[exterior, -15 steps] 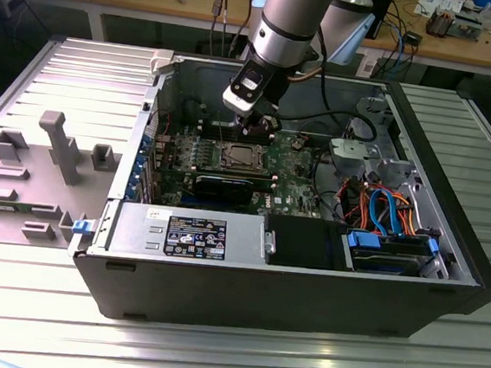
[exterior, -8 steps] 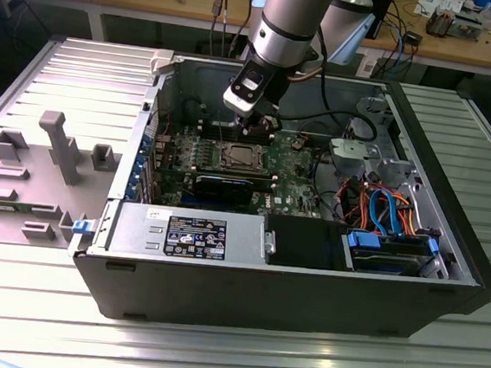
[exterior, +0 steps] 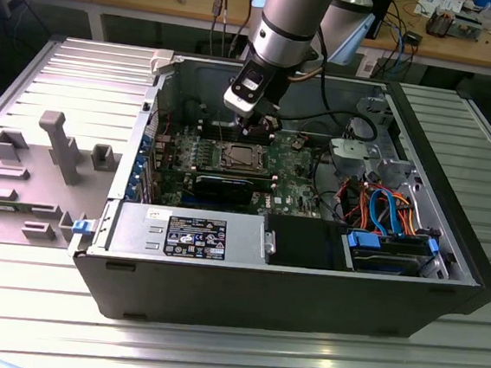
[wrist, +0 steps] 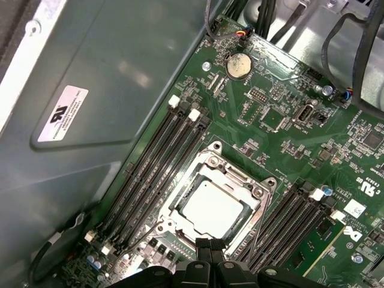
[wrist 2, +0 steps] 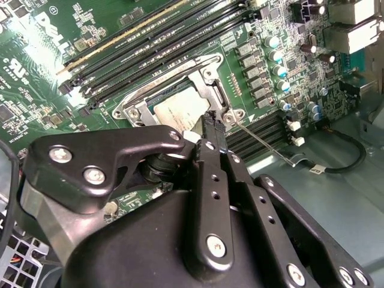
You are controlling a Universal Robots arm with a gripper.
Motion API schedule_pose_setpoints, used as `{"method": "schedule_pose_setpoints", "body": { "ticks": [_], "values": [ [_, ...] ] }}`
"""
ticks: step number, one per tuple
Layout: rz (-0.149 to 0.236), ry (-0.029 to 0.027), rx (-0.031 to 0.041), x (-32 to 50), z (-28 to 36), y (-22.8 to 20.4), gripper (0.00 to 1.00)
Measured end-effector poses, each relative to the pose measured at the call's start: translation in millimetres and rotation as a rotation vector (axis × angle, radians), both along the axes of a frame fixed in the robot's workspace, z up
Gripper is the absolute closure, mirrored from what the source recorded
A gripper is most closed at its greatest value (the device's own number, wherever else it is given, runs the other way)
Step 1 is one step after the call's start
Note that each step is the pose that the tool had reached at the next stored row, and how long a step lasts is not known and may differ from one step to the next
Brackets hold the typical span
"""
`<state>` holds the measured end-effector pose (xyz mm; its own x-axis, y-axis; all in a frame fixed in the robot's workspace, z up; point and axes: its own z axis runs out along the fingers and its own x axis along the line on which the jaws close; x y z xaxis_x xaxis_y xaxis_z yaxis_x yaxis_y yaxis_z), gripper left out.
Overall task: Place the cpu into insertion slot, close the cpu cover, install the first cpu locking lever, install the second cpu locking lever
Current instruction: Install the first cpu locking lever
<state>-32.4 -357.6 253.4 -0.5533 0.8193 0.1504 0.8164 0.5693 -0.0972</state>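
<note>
The open case [exterior: 269, 301] sits on a ribbed surface [exterior: 212, 355], its walls ringing the board. Memory slots [wrist: 155, 163] flank the slot [exterior: 227, 158] on two sides, and a grey case wall [wrist: 120, 90] rises just past one bank. The cpu [wrist: 211, 208] lies flat in the slot, with the cover [wrist: 237, 174] down over its edges. The end effector [wrist: 210, 245] hovers at the socket's edge, just beside the cpu, its fingers pressed together on nothing. A thin lever [wrist 2: 259, 142] angles out beside its tip. The arm [exterior: 287, 23] reaches down into the case from above.
</note>
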Motion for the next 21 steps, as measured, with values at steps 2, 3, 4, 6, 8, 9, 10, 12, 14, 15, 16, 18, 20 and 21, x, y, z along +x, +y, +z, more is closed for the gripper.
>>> {"method": "schedule_pose_setpoints", "body": {
  "ticks": [2, 3, 4, 6, 8, 9, 10, 12, 14, 15, 16, 18, 20, 21],
  "values": [
    [0.001, -0.0001, 0.0001, 0.0, 0.0, 0.0, 0.89],
    [0.002, -0.0001, 0.0001, 0.0, 0.0, 0.0, 0.89],
    [0.003, -0.0001, 0.0001, 0.0, 0.0, 0.0, 0.89],
    [0.005, -0.0001, 0.0002, 0.0, 0.0, 0.0, 0.89],
    [0.006, 0.0000, 0.0003, 0.0, 0.0, 0.0, 0.89],
    [0.007, 0.0000, 0.0004, 0.0, 0.0, 0.0, 0.89],
    [0.009, 0.0000, 0.0006, 0.0, 0.0, 0.0, 0.89],
    [0.010, 0.0000, 0.0007, 0.0, 0.0, 0.0, 0.89],
    [0.011, 0.0000, 0.0008, 0.0, 0.0, 0.0, 0.89],
    [0.012, 0.0000, 0.0008, 0.0, 0.0, 0.0, 0.89],
    [0.013, 0.0000, 0.0008, 0.0, 0.0, 0.0, 0.89],
    [0.014, 0.0000, 0.0009, 0.0, 0.0, 0.0, 0.89],
    [0.016, 0.0000, 0.0011, 0.0, 0.0, 0.0, 0.89],
    [0.017, 0.0000, 0.0011, 0.0, 0.0, -0.1, 0.89]
  ]
}}
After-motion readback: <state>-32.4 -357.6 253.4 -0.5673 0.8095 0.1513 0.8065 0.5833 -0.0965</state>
